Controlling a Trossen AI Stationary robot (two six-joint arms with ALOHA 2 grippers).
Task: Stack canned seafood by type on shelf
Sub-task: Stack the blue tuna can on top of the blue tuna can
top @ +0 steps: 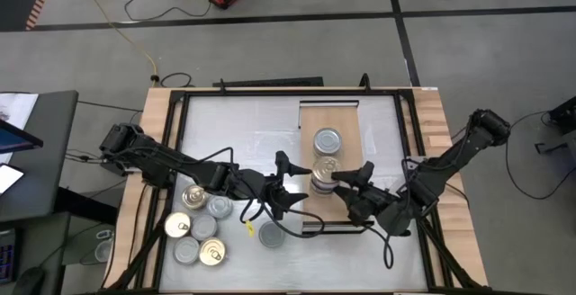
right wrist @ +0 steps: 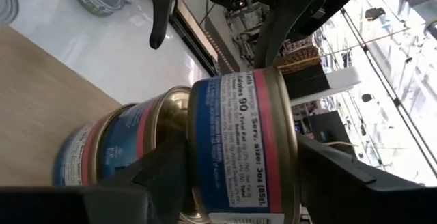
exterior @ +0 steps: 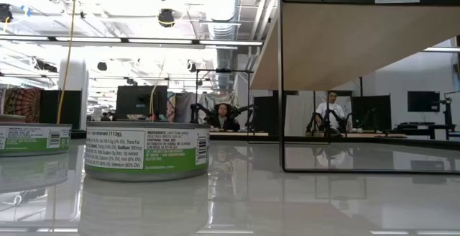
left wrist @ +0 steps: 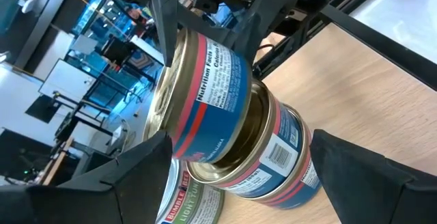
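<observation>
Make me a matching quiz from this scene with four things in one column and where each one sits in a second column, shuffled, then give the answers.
Things:
1. blue-and-red tin
2. silver-lid tin
3. green-label tin
4. yellow scrap

Places:
A. on the grey-white tabletop, nearest the low camera
B. alone on the shelf, behind the stack
C. top of the stack, between the fingers of the right gripper
D. hanging on the left gripper's cable, above the tabletop

Pairs: 1-C, 2-B, 3-A, 4-D
</observation>
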